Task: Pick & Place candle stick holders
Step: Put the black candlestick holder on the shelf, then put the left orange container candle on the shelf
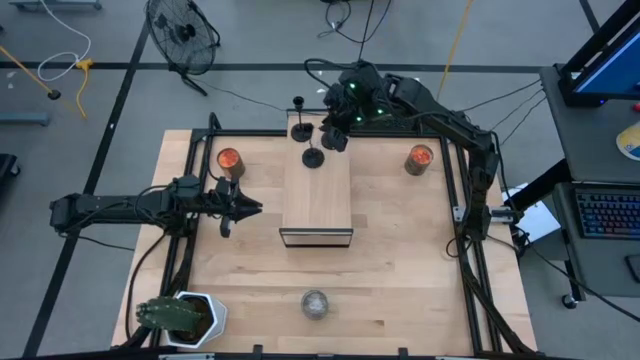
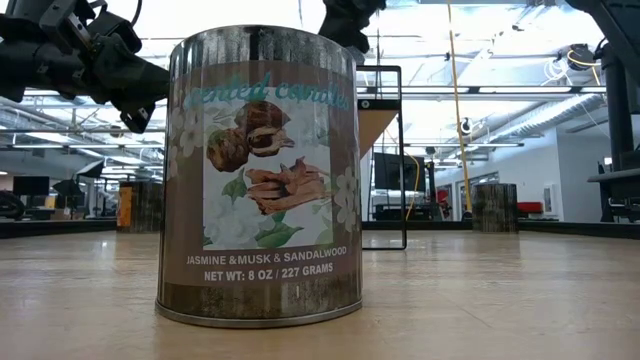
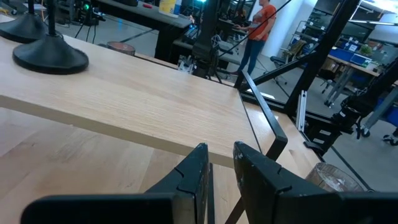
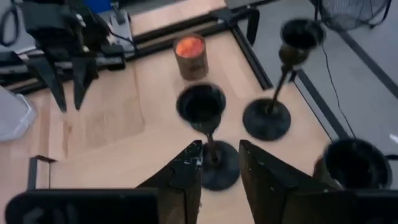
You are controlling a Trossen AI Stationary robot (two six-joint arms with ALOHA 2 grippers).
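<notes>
Three black candle stick holders stand by their disc bases on the far end of a raised wooden platform point(image 1: 316, 200): one point(image 1: 299, 126), one point(image 1: 313, 156) and one by my right arm point(image 4: 351, 163). My right gripper point(image 1: 333, 138) hovers open above them. In the right wrist view its fingertips point(image 4: 221, 155) frame the stem point(image 4: 210, 144) of the middle holder point(image 4: 202, 106); I cannot tell whether they touch it. My left gripper point(image 1: 246, 207) is slightly open and empty, level, at the platform's left side point(image 3: 221, 163).
Two brownish jars with orange tops stand far left point(image 1: 230, 160) and far right point(image 1: 419, 159). A silvery-topped candle tin point(image 1: 315, 303) stands near the front edge and fills the low view point(image 2: 260, 175). A potted plant point(image 1: 185, 317) sits at the near left corner. A black frame point(image 1: 470, 230) rims the table.
</notes>
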